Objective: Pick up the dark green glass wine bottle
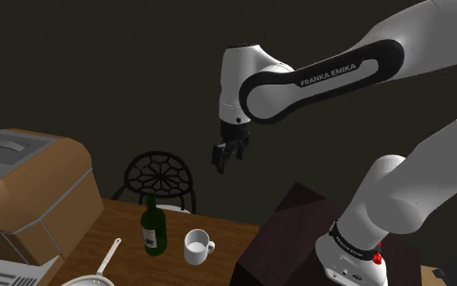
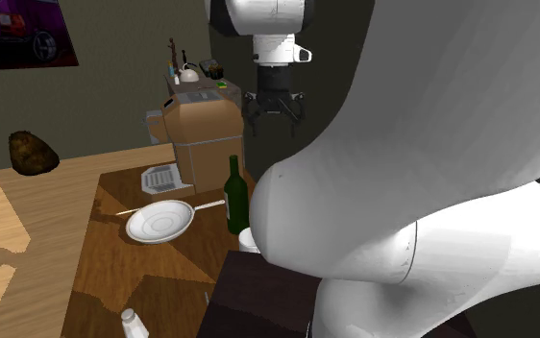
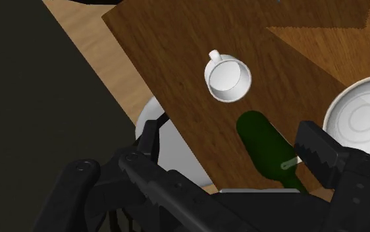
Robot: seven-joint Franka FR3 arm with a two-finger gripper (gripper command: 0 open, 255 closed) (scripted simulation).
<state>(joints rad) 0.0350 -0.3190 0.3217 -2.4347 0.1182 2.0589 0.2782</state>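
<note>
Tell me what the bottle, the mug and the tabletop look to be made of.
Bottle: smooth dark green, probably glass judging by its wine-bottle shape, and the pan handle's end shows faintly through it. Mug: plain white and smooth, perhaps ceramic, but unclear. Tabletop: brown wood with visible grain streaks, matte.

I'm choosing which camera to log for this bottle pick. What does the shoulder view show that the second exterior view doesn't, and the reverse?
Shoulder view's own: a black lattice-backed chair behind the table.

Second exterior view's own: a purple poster on the wall, a brown lump on the floor, and a small white shaker near the table's edge.

Shared: the dark green bottle upright on the wooden table, the brown box, and the gripper high above the bottle, jaws open.
</note>
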